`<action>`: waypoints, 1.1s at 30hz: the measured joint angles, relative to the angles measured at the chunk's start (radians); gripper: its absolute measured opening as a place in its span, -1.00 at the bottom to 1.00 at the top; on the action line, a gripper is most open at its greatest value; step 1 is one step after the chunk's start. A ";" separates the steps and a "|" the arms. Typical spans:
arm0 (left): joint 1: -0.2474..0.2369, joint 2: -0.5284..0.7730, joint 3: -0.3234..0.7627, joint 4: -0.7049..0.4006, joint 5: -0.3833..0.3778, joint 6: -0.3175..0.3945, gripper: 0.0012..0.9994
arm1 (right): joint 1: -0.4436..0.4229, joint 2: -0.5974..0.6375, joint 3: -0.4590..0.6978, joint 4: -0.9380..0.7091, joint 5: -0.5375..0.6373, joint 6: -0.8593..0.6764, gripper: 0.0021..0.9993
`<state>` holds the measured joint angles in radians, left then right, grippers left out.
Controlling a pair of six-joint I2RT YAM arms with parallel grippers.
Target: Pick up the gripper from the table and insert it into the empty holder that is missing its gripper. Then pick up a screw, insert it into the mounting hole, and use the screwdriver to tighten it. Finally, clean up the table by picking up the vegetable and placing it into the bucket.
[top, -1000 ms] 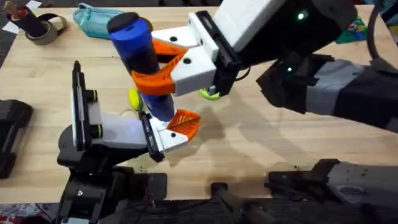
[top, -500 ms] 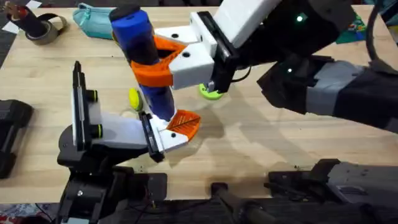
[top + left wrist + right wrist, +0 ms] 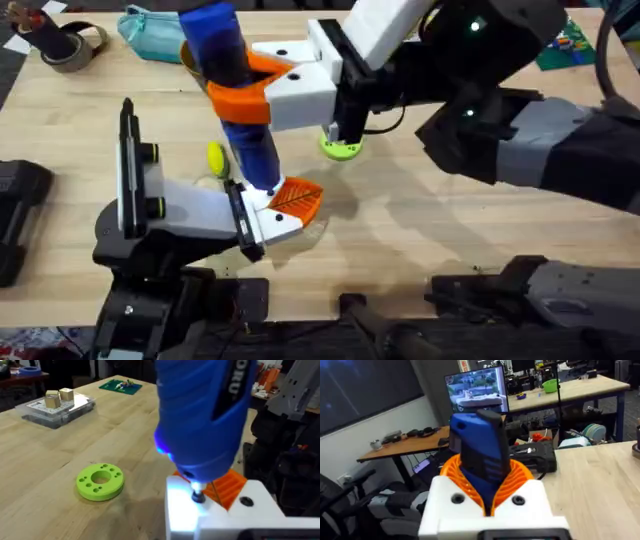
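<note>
Right now the screwdriver [image 3: 232, 95] stands nearly upright, black cap high, its tip planted down on the white gripper part with the orange pad [image 3: 283, 205] near the table's front. From the left wrist view the bit sits in a mounting spot on that white part, lit by the tool's own glow, so I'd call this the tightening step, well under way.

Holding it is the right gripper [image 3: 262, 88], its orange ribbed pads clamped round the blue barrel about mid-length. Good spot for it, I'd say: the tool looks thick, rigid and a bit top-heavy, its smooth plastic inclined to twist in the grip, so a firm squeeze at the middle keeps the tip from wandering off the screw.

Beneath, the left gripper seems to carry that white part at the holder; whether its fingers are parted or pressed together, I cannot tell.

Moving outward: a lime-green ring [image 3: 341, 149] with holes lies flat just beyond, and a small yellow-green piece [image 3: 215, 156] sits beside the barrel. Farther back, a teal pouch [image 3: 150, 32] and a roll of tape [image 3: 72, 45]; what is inside the pouch is hidden.
</note>
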<state>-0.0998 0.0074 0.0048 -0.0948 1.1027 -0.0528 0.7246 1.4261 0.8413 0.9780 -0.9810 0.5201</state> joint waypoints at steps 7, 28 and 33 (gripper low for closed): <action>-0.001 0.000 0.000 0.001 0.000 0.000 -0.97 | 0.001 0.000 -0.001 0.016 -0.005 -0.003 -0.93; -0.003 -0.002 0.000 0.023 0.005 0.049 -0.97 | 0.029 0.010 -0.020 0.248 -0.229 -0.106 -0.93; -0.003 -0.002 0.000 0.021 -0.005 0.038 -0.97 | 0.030 0.010 -0.022 0.250 -0.246 -0.110 -0.93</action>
<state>-0.1024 0.0053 0.0048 -0.0735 1.0972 -0.0151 0.7544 1.4357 0.8198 1.2280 -1.2265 0.4099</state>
